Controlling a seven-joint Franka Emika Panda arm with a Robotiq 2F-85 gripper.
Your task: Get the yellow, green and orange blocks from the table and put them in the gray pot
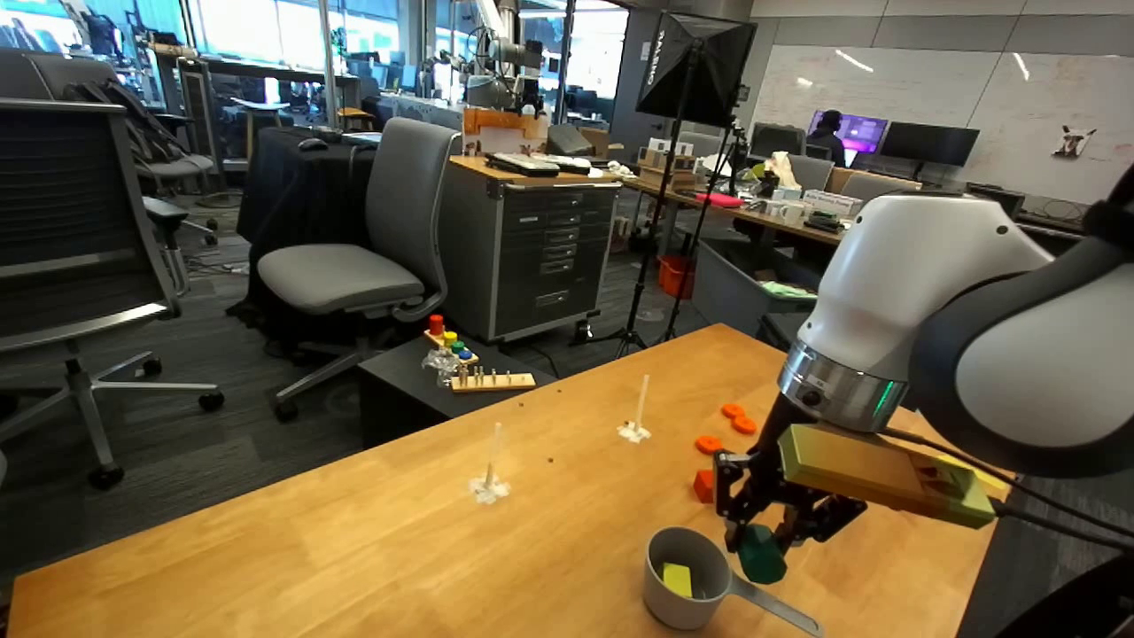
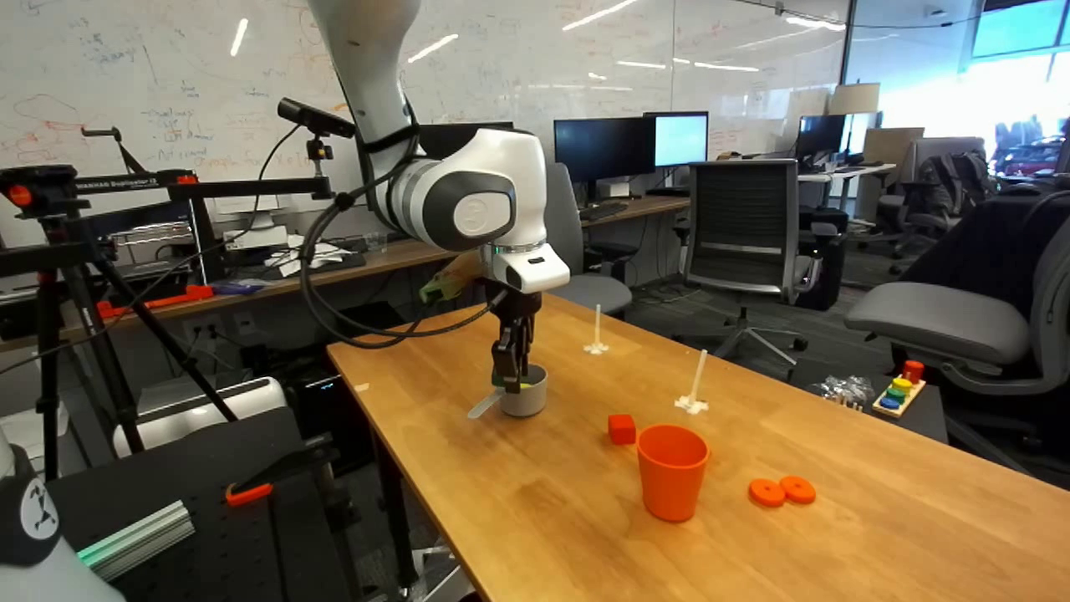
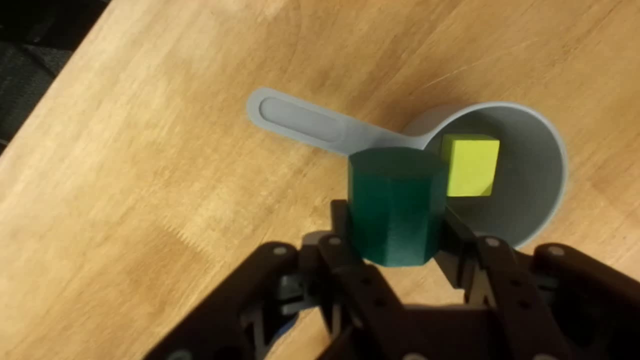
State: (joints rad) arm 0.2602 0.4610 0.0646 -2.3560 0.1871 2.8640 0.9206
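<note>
Nearest the camera in an exterior view, the white robot arm (image 1: 930, 266) bent down over the table (image 1: 390, 523), placed, we judged, to deliver from above. Its gripper (image 3: 397, 227) was narrowed on a load, squeezing two opposite sides, likely so it could fall free once released. On the table stood an orange-red cup (image 2: 673, 477), outside our task, and the gray pot (image 2: 525, 403), upright, mouth up to receive, its handle (image 3: 305, 120) pointing towards the table's edge. The load was the green block (image 3: 397, 205): dark, many-sided, overlapping the handle's root in the wrist view and, we thought, not yet over the opening. We saw the yellow block (image 3: 472, 167) inside the pot, bright and square-edged. The orange block (image 2: 621, 429), a plain reddish cube, sat near the cup, left for last, we supposed.
</note>
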